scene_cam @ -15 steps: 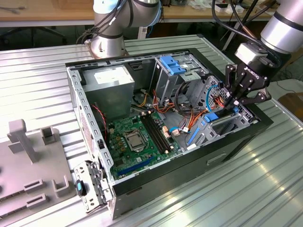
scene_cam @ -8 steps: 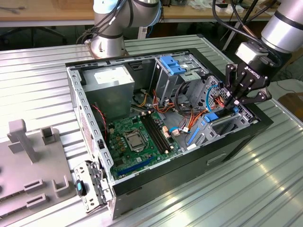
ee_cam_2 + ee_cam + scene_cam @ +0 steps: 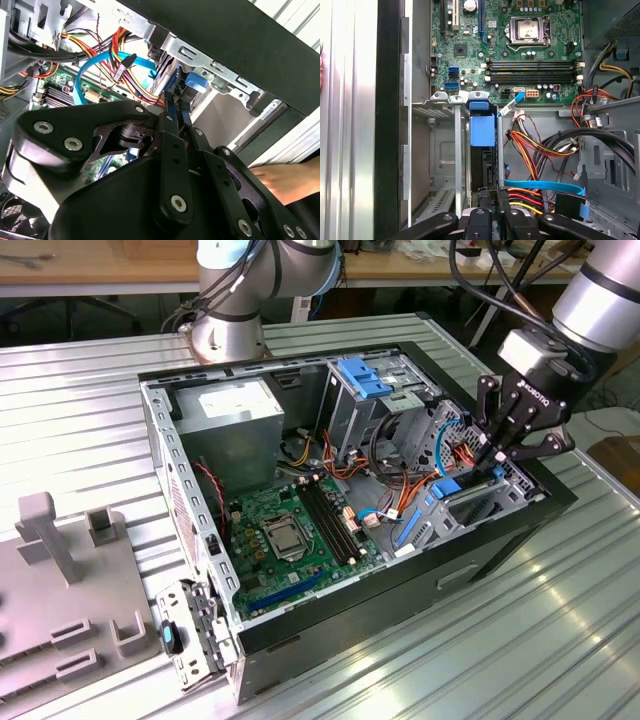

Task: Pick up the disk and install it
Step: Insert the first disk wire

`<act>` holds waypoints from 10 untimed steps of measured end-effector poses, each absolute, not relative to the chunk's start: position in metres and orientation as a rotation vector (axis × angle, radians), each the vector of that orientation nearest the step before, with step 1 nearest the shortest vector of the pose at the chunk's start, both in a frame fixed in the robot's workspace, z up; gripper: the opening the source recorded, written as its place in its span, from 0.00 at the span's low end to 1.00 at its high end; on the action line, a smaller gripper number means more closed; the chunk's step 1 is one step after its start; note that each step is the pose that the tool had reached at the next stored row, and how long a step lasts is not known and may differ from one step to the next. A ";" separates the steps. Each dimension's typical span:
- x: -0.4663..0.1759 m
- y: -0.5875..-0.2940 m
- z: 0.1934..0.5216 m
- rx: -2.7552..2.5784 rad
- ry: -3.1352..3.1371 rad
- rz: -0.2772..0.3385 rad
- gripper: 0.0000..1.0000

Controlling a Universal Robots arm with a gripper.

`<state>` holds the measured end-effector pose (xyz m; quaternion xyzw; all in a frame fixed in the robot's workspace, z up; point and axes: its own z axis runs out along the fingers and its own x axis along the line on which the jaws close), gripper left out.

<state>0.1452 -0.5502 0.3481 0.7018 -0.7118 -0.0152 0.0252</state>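
The disk (image 3: 478,502) stands on edge in the drive bay at the exterior view's right end of the open computer case (image 3: 500,540). It is a dark slab with blue side rails. My gripper (image 3: 490,468) reaches down from above and is shut on the disk's upper edge. In the first wrist view the disk's blue rail end (image 3: 482,131) sits between the bay's metal guides, straight ahead of my gripper (image 3: 492,200). In the second wrist view my gripper (image 3: 175,112) pinches the thin disk edge (image 3: 176,87) beside a blue tab.
The case also holds a green motherboard (image 3: 290,530), a grey power-supply box (image 3: 240,410), a metal cage with a blue tab (image 3: 365,380) and loose coloured cables (image 3: 400,480) close to the bay. Grey fixtures (image 3: 60,570) stand on the ribbed table at the exterior view's left.
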 end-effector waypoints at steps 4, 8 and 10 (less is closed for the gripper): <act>0.145 -0.550 0.348 2.182 -2.187 -0.045 0.16; 0.145 -0.550 0.348 2.186 -2.183 -0.045 0.16; 0.145 -0.550 0.348 2.186 -2.183 -0.045 0.16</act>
